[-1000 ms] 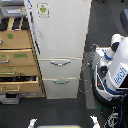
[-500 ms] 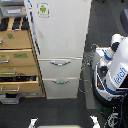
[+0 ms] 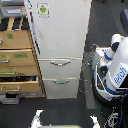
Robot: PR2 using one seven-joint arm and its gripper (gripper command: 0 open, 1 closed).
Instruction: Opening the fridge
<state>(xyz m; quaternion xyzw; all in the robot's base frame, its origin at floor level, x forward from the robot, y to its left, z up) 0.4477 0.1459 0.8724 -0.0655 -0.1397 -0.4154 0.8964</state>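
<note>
The fridge (image 3: 60,35) stands in the middle of the exterior view, tall and white, with a small green sticker (image 3: 43,9) near the top of its large upper door. Below that door are two drawers, each with a curved silver handle (image 3: 60,62). The upper door and both drawers look shut. No gripper shows near the fridge. Two small white shapes (image 3: 36,118) sit at the bottom edge, and I cannot tell what they are.
A tan wooden drawer cabinet (image 3: 17,57) stands against the fridge on the exterior view's left, with a lower drawer (image 3: 12,87) pulled out. A white robot with blue lettering (image 3: 117,72) stands on the exterior view's right, with cables beside it. The floor is dark.
</note>
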